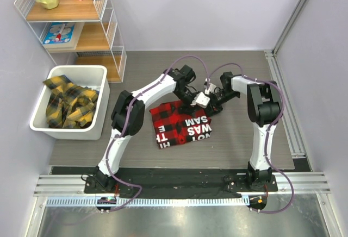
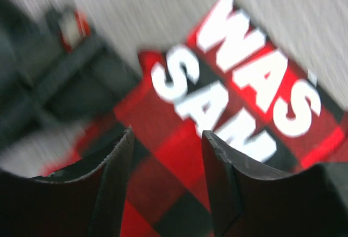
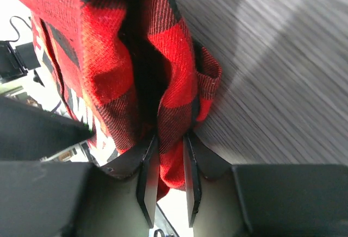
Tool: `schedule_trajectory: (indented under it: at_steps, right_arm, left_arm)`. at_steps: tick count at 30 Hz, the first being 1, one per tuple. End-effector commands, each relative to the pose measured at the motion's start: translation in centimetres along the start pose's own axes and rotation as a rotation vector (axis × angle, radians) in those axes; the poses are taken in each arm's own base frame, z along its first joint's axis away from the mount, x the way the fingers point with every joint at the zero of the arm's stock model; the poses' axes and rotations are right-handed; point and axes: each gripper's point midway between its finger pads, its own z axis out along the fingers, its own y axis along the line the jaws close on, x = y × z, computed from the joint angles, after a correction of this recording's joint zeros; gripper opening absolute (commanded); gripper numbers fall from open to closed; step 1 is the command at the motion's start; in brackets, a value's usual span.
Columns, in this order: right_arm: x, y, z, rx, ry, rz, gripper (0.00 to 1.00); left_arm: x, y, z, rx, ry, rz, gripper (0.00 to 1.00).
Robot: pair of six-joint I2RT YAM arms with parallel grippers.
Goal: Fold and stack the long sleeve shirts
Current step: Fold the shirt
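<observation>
A red-and-black checked long sleeve shirt [image 1: 182,123] lies folded on the grey table, white block lettering up. Both grippers are at its far edge. My left gripper [image 1: 191,105] hovers just over the cloth with its jaws apart; in the left wrist view the gripper [image 2: 167,150] shows the shirt [image 2: 250,101] between and below its fingers, blurred. My right gripper [image 3: 169,144] is shut on a bunched fold of the red shirt [image 3: 109,57], cloth pressed between both pads, at the shirt's far right corner [image 1: 209,102]. Yellow-and-black checked shirts [image 1: 68,104] lie crumpled in a bin.
A white bin [image 1: 70,133] stands at the left of the table. Behind it is a wire shelf unit [image 1: 81,36] with a yellow jug and small boxes. The grey table top [image 3: 272,85] runs to the right of the shirt. Metal rails line the right wall.
</observation>
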Motion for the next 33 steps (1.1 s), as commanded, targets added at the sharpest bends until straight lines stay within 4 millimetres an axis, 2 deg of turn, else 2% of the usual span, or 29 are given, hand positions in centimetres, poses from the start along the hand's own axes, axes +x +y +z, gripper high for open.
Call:
schedule_trajectory:
  at_steps: [1,2,4,5,7,9,11,13,16,19,23,27,33]
  right_arm:
    - [-0.8,1.2,1.0,-0.029,0.000,-0.054,0.29]
    - [-0.6,1.5,1.3,-0.036,0.008,-0.061,0.29]
    - [-0.3,2.3,2.0,-0.056,0.026,-0.081,0.29]
    - [-0.3,2.4,2.3,-0.062,0.032,-0.085,0.29]
    - [-0.5,3.4,3.0,-0.085,0.043,-0.106,0.29]
    - [-1.2,4.3,3.5,-0.105,0.044,-0.132,0.29]
    - [-1.6,5.4,4.3,-0.121,0.049,-0.150,0.29]
    - [-2.1,6.1,5.0,-0.139,0.051,-0.166,0.29]
    - [-2.6,6.4,5.5,-0.149,0.053,-0.163,0.29]
    - [-2.7,6.8,5.2,-0.147,0.047,-0.156,0.30]
    - [-2.6,7.7,4.3,-0.145,0.035,-0.152,0.35]
    - [-2.1,8.0,4.1,-0.142,0.040,-0.125,0.41]
    - [-0.8,7.4,4.4,-0.133,0.064,-0.087,0.41]
  left_arm:
    - [2.3,-2.1,-4.8,-0.034,0.063,-0.091,0.52]
    - [2.9,-3.9,-4.9,-0.014,0.074,-0.126,0.52]
    - [3.9,-5.9,-5.2,0.003,0.100,-0.172,0.50]
    - [4.8,-8.1,-4.7,0.041,0.111,-0.220,0.50]
    - [3.7,-9.5,-5.5,0.046,0.099,-0.224,0.50]
    - [2.6,-10.0,-6.2,0.036,0.086,-0.236,0.51]
    - [1.8,-9.5,-6.9,0.016,0.086,-0.225,0.52]
    - [0.9,-8.2,-7.6,-0.029,0.081,-0.178,0.54]
    - [0.7,-5.1,-8.0,-0.110,0.085,-0.080,0.57]
    - [1.4,-2.7,-7.6,-0.116,0.104,0.005,0.57]
    - [2.3,-1.1,-7.2,-0.096,0.124,0.037,0.58]
    - [3.0,-0.1,-6.7,-0.084,0.125,0.095,0.59]
    - [3.0,-1.8,-6.2,0.032,0.099,0.133,0.59]
